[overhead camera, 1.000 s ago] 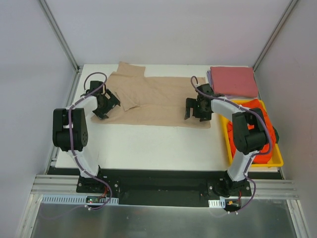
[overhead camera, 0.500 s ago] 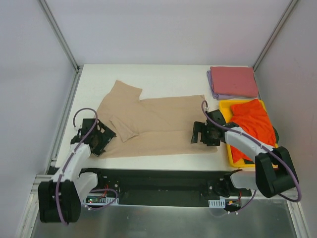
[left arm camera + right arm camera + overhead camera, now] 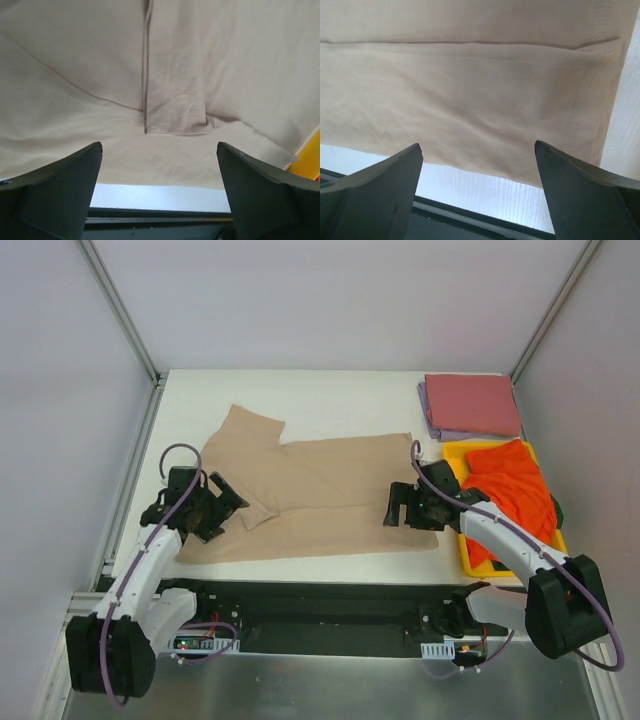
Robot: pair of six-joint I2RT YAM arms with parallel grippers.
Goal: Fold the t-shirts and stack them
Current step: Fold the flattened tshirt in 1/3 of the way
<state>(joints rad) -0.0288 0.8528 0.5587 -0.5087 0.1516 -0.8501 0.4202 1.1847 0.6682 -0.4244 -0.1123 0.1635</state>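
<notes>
A tan t-shirt [image 3: 320, 500] lies spread flat across the front half of the table, one sleeve folded in over its body [image 3: 175, 110]. My left gripper [image 3: 215, 508] hovers open over the shirt's left end, with nothing between its fingers [image 3: 55, 195]. My right gripper [image 3: 402, 508] stands open over the shirt's right hem [image 3: 590, 100], also empty. A folded dusty pink-red t-shirt [image 3: 472, 402] rests on a lavender one [image 3: 428, 412] at the back right. An orange-red t-shirt [image 3: 512, 492] is bunched in the yellow tray [image 3: 463, 545].
The tan shirt's near edge lies close to the table's front edge [image 3: 485, 187], where a black rail [image 3: 320, 600] runs. The yellow tray stands right beside my right arm. White walls enclose the table on three sides.
Over the last second the tan shirt has come from the back of the table toward the front edge, both grippers drawing back with it. Lately the left gripper shifted slightly inward over the cloth.
</notes>
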